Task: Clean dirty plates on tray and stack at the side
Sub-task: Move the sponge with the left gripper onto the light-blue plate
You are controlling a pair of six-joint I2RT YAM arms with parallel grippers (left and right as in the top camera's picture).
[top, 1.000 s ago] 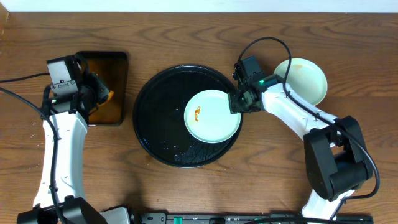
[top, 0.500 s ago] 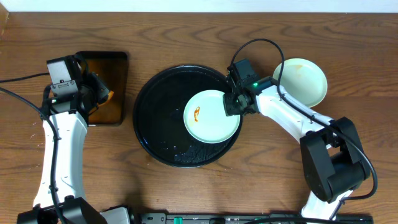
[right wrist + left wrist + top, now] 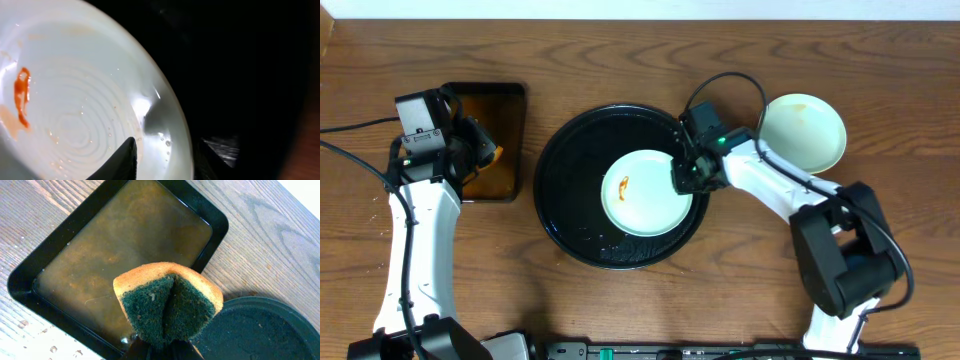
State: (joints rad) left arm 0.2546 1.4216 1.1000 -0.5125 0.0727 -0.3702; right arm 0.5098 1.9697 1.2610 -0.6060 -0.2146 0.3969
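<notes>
Overhead view
Tray: the large round glossy black tray [image 3: 570, 190] lies mid-table on the brown wooden table [image 3: 740, 290].
Plate on tray: the pale mint-blue round plate [image 3: 647, 192] lies flat in the right half of the tray, with an orange-brown sauce smear [image 3: 624, 184] left of its middle.
Second plate: the pale yellow round plate [image 3: 803, 130] sits on the table to the right of the tray, apart from it.
Right gripper: the right gripper [image 3: 685, 175] is at the right-hand rim of the mint-blue plate.
Left gripper: the left gripper [image 3: 483, 153] is over the rectangular black dish of brown liquid [image 3: 505, 115], left of the tray, with the yellow-and-green sponge [image 3: 497, 155] in it.

Left wrist view
Jaws: clamped on the sponge [image 3: 167, 305], which is folded with its green face outward.
Position: the sponge is held above the dish [image 3: 125, 255], not touching the liquid; the tray rim [image 3: 255, 330] shows at lower right.

Right wrist view
Jaws: one finger [image 3: 127, 157] rests inside the mint-blue plate [image 3: 75, 100] and the other [image 3: 207, 160] outside its rim, over the tray [image 3: 240, 60]; whether they pinch the rim cannot be told.
Soil: the smear [image 3: 21, 95] lies at the far left of the plate.
</notes>
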